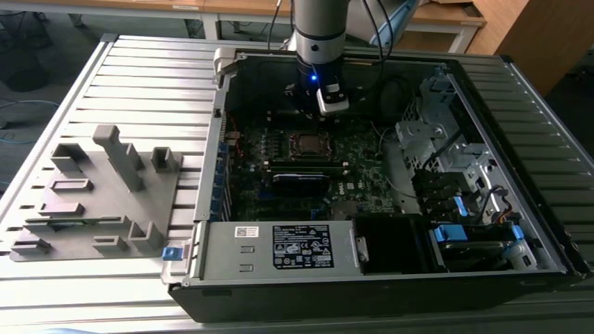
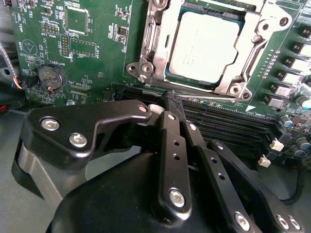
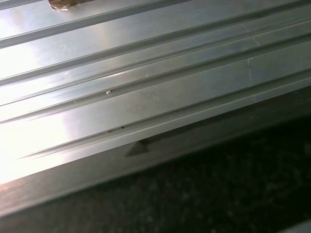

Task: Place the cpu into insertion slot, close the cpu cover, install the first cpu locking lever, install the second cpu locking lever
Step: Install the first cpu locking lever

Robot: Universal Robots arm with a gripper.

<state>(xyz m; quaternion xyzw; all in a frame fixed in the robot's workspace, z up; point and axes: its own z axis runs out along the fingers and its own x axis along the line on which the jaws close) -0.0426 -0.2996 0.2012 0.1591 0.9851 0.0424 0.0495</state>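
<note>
The cpu (image 2: 204, 46) sits in the insertion slot (image 1: 307, 143) on the green motherboard (image 2: 97, 29). The cpu cover (image 2: 154, 46) lies flat around it, and the chip's pale face shows through its window. In the second wrist view we see the black tool (image 2: 163, 104) with its fingertips pressed together, poised over the long memory slots (image 2: 228, 121) just beside the socket. In the exterior view the open computer case (image 1: 519, 125) rests on a ribbed metal surface (image 1: 139, 83), with a grey fixture (image 1: 102, 195) at the exterior view's left.
</note>
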